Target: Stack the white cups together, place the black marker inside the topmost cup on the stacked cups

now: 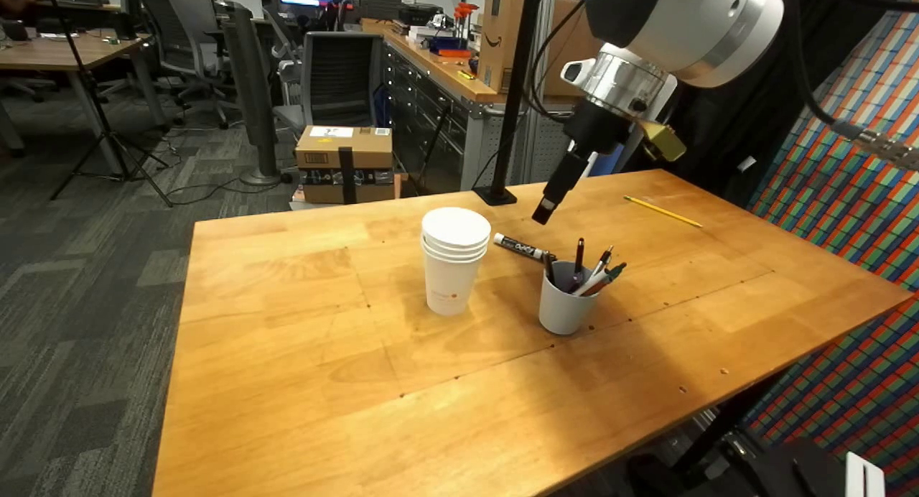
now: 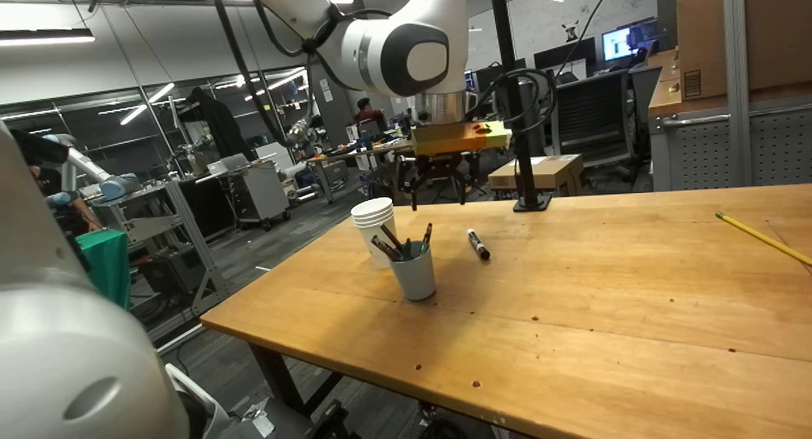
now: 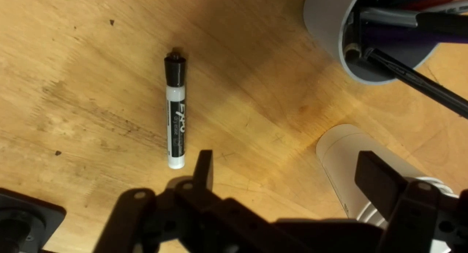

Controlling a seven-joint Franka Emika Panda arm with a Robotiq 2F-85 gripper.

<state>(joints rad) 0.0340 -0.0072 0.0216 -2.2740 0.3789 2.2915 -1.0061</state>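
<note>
"Black two-fingered robot hand (image 2: pixel 438 204): spread wide, nothing in it, hangs over the tan wooden tabletop (image 2: pixel 590 299). Target?"

"Slim black-and-white cylindrical plastic marker (image 3: pixel 176 114), lying flat on the tabletop, apart from the hand. Probably light, stiff, slick, could roll. Pinch across its middle, off the black cap (image 3: pixel 175 72)."

"That grey tapered cup of pens (image 1: pixel 566 310) near it?"

"Leave it, don't clip it."

"And the white tapered paper cups (image 1: pixel 454 260)?"

"Upright, nested in one stack, so only the marker's left. Likely light, thin-walled, easily tipped; ease the marker in, don't press down."
</note>
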